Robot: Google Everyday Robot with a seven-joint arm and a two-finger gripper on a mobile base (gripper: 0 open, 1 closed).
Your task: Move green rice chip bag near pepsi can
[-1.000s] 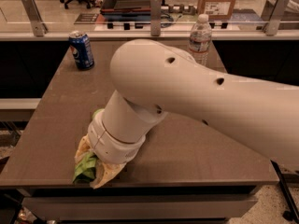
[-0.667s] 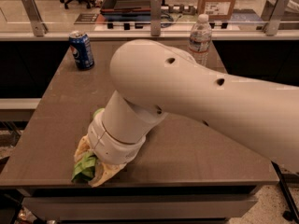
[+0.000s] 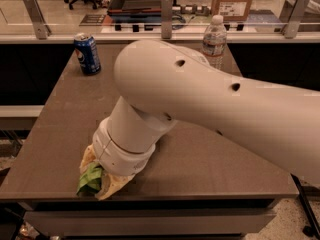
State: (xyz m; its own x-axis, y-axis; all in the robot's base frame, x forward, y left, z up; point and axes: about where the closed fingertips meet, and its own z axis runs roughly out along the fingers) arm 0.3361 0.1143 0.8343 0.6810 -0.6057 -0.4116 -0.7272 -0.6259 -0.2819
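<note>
The green rice chip bag (image 3: 89,180) lies on the brown table (image 3: 60,134) near its front left edge; only crumpled green and tan parts show. My gripper (image 3: 102,176) is down on the bag, mostly hidden under the white wrist of my arm (image 3: 200,94), which reaches across the table from the right. The pepsi can (image 3: 87,53), blue with a silver top, stands upright at the far left corner of the table, well away from the bag.
A clear plastic water bottle (image 3: 214,40) stands at the far right of the table. A glass rail with metal posts (image 3: 166,15) runs behind the table. The table's front edge is just beside the bag.
</note>
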